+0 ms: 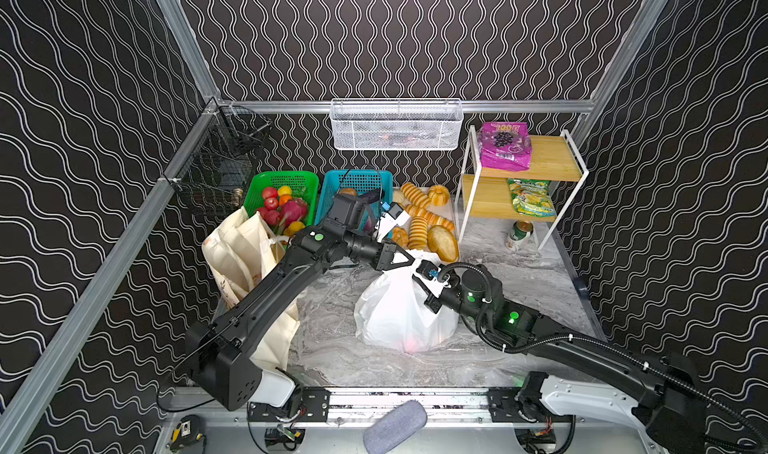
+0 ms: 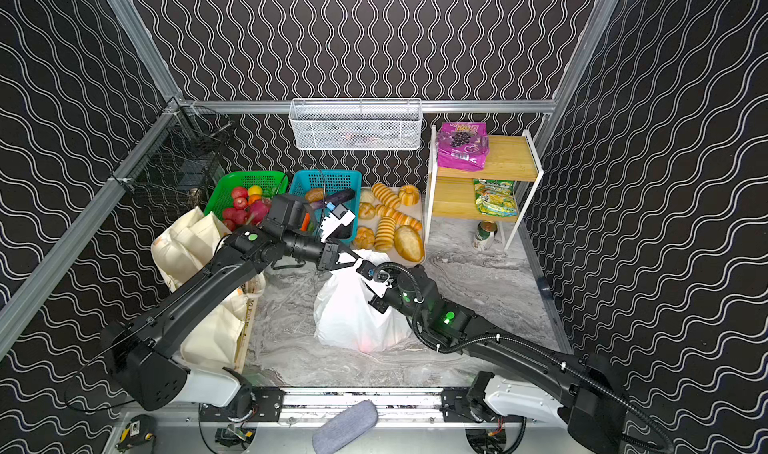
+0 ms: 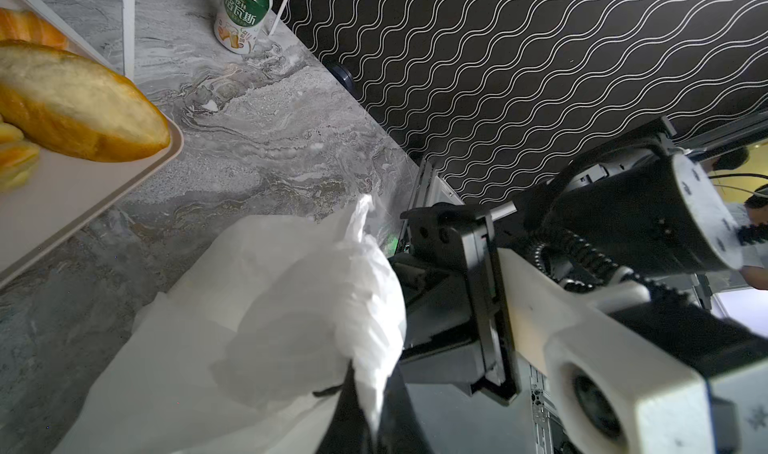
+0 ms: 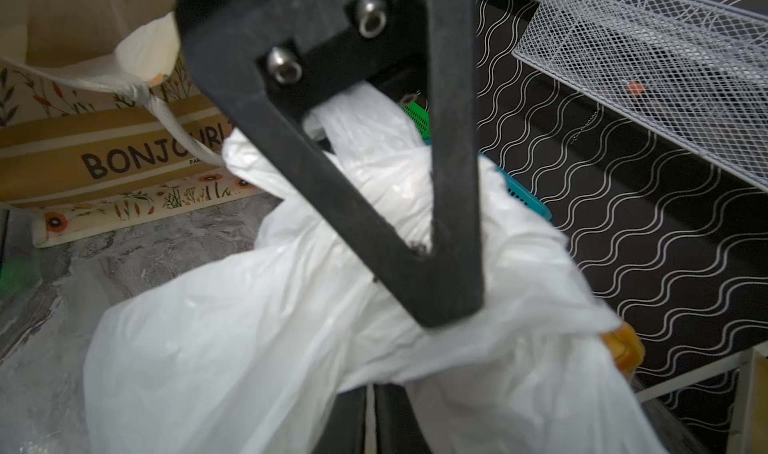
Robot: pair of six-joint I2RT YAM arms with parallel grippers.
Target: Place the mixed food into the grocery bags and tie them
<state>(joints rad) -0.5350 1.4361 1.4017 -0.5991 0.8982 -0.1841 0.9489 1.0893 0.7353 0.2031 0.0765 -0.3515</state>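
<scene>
In both top views the thin white crinkly plastic carrier bag (image 1: pixel 399 314) is seen standing mid-table. Its gathered top is pinched in the closed jaws of the left gripper (image 1: pixel 410 260). The right gripper (image 1: pixel 419 271) is pressed in just beside, shut on the same bunch. The cream canvas flower-print tote (image 1: pixel 239 248) is slumped at the left, partly covered by the left arm (image 1: pixel 270 298). Behind the bag a tray of golden toy breads (image 1: pixel 428 223) is laid out. A purple grape-print snack packet (image 2: pixel 462 146) is perched on the wooden rack's top shelf, and a green-and-white drink can (image 2: pixel 484 236) is stood on the table below.

From the left wrist, white film is seen nipped between the dark fingers (image 3: pixel 345 414), with the right arm's wrist crowded against the bag.

From the right wrist, the view is blocked by the left gripper's black closed fingers, and twisted film is held at the shut tips below. A white mesh basket (image 4: pixel 648 57) is hung on the wall.

The scene is set on a grey marbled tabletop (image 1: pixel 519 298), boxed in by black walls with white wavy lines (image 1: pixel 395 36).
</scene>
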